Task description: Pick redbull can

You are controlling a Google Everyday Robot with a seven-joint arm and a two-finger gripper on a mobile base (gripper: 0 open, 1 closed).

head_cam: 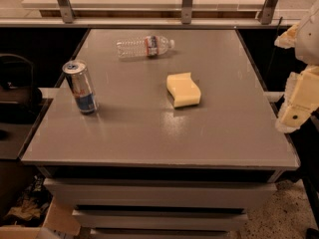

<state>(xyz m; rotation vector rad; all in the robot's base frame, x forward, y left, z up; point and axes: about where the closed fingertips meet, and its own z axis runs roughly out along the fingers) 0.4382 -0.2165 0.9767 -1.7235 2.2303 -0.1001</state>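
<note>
The redbull can (80, 87) stands upright near the left edge of the grey table (159, 133). It is slim, silver and blue with red marking and a silver top. My gripper (299, 101) is at the far right of the camera view, beyond the table's right edge, far from the can. Nothing is seen in it.
A clear plastic bottle (145, 46) lies on its side at the back of the table. A yellow sponge (183, 89) lies right of centre. A dark chair (17, 91) is at the left. A rail with metal posts (187, 4) runs behind the table.
</note>
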